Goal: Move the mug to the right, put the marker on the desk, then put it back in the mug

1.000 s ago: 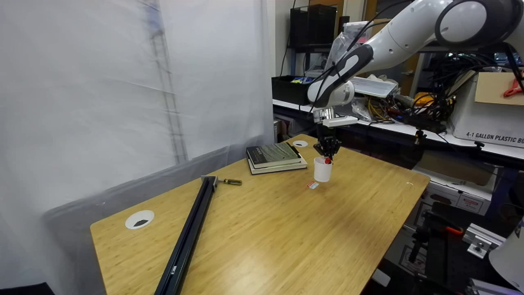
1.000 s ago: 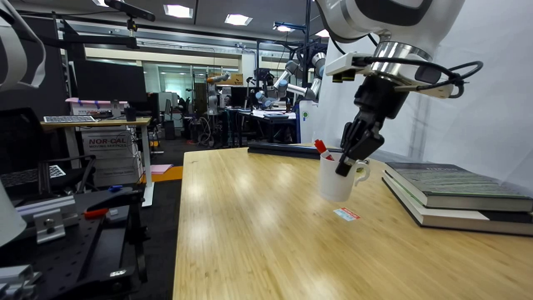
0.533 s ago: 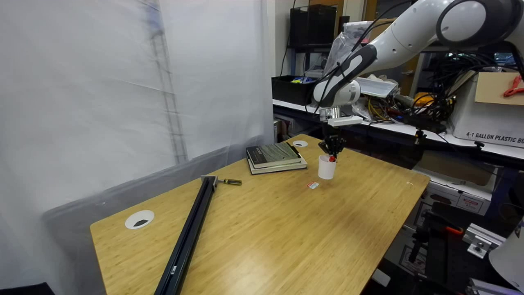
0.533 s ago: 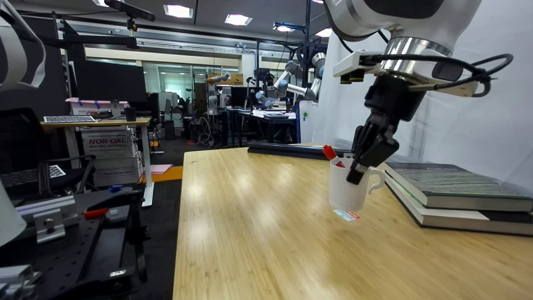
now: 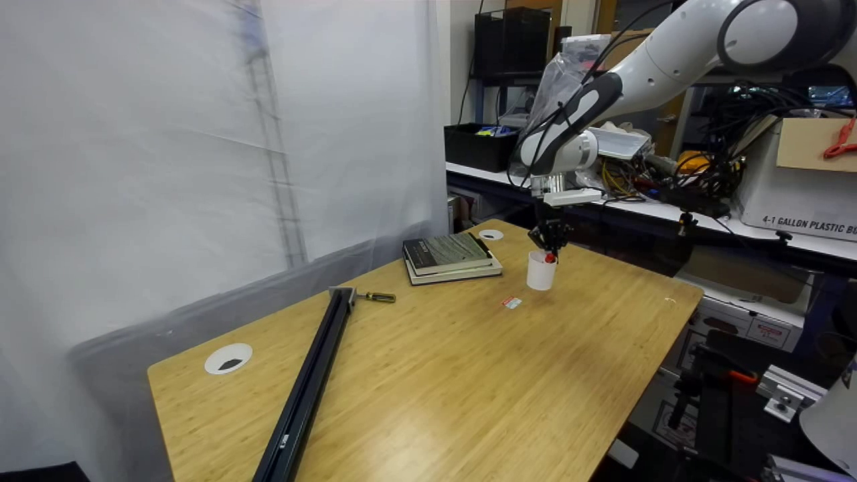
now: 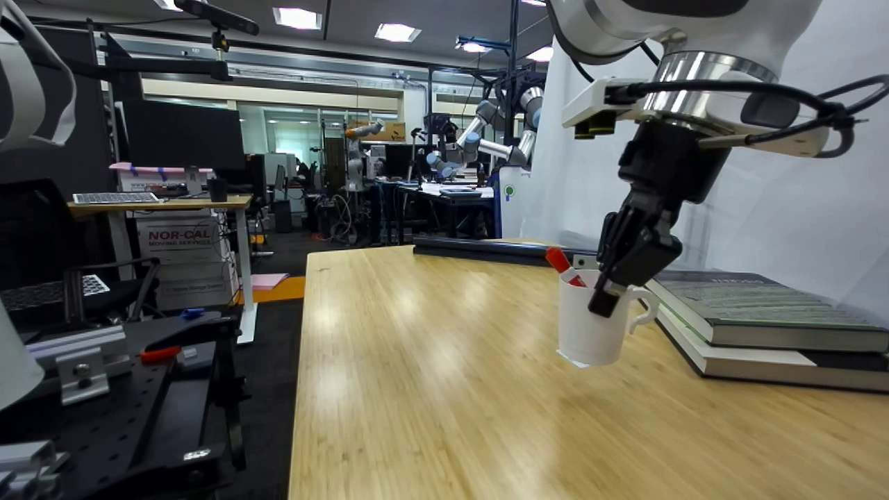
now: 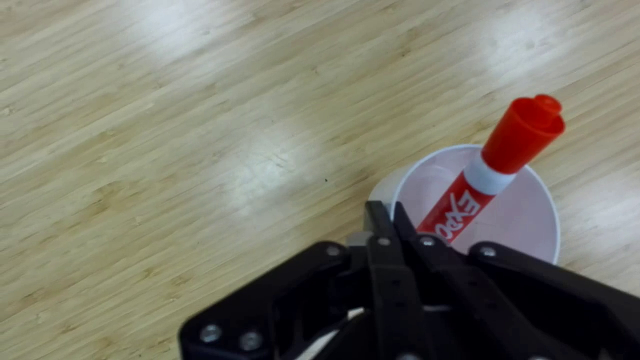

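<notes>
The white mug [image 5: 539, 273] is upright at the far part of the light-wood desk [image 5: 435, 375]. Its wall is pinched by my gripper [image 7: 386, 206], one finger inside the rim and one outside. In an exterior view the mug [image 6: 587, 330] shows its handle toward the books, with the gripper [image 6: 603, 298] reaching down at a slant onto its side. A red marker [image 7: 452, 210] leans inside the mug, its red cap sticking out above the rim. Whether the mug's base touches the desk I cannot tell. The marker's lower end is hidden behind the fingers.
Two stacked books [image 5: 448, 258] lie beside the mug, near its handle in an exterior view. A small sticker [image 5: 511, 302] is on the desk close by. A long black bar [image 5: 308, 381] and a screwdriver [image 5: 380, 297] lie farther off. Cluttered shelving stands behind the arm.
The arm has carried the mug, marker inside, steadily rightward in both exterior views, away from the sticker in one and partly over it in the other. The grip has stayed the same.
</notes>
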